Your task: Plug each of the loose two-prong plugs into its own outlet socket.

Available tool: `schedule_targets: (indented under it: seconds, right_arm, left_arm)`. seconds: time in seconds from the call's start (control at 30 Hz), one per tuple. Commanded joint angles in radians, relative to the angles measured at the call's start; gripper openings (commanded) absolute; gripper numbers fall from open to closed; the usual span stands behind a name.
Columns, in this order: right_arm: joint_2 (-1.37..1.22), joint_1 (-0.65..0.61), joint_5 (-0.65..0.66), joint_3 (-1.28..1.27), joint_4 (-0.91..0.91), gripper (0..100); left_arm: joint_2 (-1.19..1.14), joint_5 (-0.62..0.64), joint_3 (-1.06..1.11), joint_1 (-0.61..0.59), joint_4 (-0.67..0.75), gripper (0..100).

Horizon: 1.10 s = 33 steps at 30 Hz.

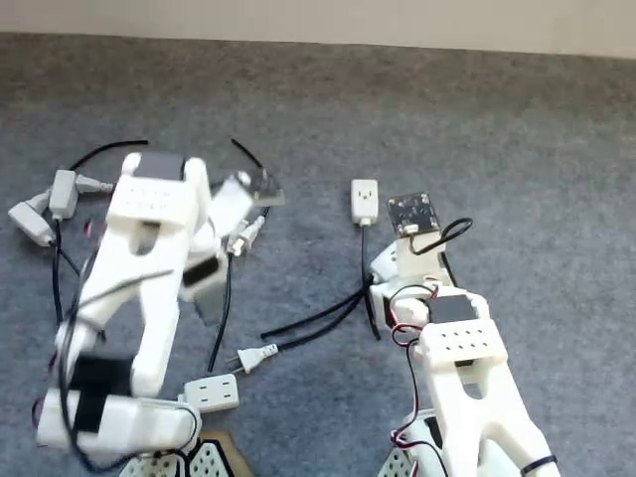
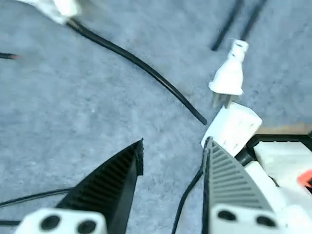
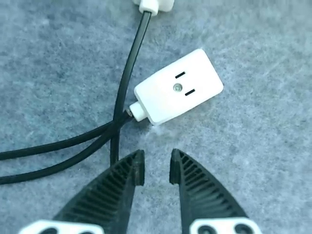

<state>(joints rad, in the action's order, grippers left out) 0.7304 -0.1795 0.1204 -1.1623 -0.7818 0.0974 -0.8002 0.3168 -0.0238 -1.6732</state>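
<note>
Left jaws stand wide apart with nothing between them, low over the grey bench (image 1: pixel 517 129). Just past their tips lies a white two-prong plug (image 2: pixel 228 78). Its prongs point at a white socket block (image 2: pixel 233 127) just beside it, and I cannot tell whether they touch. In the high view, this pair lies near the left arm's base.

Right jaws show a narrow gap and are empty. They point at a white outlet socket (image 3: pixel 178 87) lying face up, both slots bare. A black cord (image 3: pixel 124 97) leaves its end.

In the high view, this socket lies between the two arms. A second white plug (image 1: pixel 246 236) lies beside the left arm on its own black lead. Two white sockets (image 1: pixel 62 194) lie at the far left.
</note>
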Motion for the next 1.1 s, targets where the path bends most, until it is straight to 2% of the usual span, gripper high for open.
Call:
schedule_targets:
  seconds: [0.0,0.2,0.33,0.4,0.57,0.73,0.83,0.93,1.07]
  right_arm:
    - [0.016,-0.019,0.015,0.016,-0.028,10.1]
    - [0.015,-0.105,0.163,0.071,-0.12,10.1]
    - [0.015,-0.11,0.184,0.185,-0.191,10.1]
    - [0.015,-0.117,0.187,0.251,-0.229,10.1]
    - [-0.064,-0.12,0.158,0.427,-0.271,10.1]
    - [-0.341,-0.127,0.035,0.615,-0.242,10.1]
    - [-0.473,-0.153,0.021,0.685,-0.242,10.1]
    - [-0.503,-0.263,0.061,0.638,-0.24,10.1]
    - [-0.424,-0.513,0.161,0.483,-0.143,10.1]
  left_arm:
    - [0.232,0.002,0.311,-0.021,0.218,21]
    - [0.369,0.301,0.449,-0.116,0.423,21]
    - [0.395,0.611,0.547,-0.185,0.62,21]
    - [0.394,0.704,0.598,-0.22,0.724,21]
    - [0.394,0.783,0.665,-0.335,0.893,21]
    - [0.394,0.822,0.694,-0.407,0.947,21]
    - [0.394,0.829,0.696,-0.429,0.967,21]
    - [0.394,0.827,0.696,-0.424,0.965,21]
    - [0.392,0.824,0.696,-0.423,0.965,21]
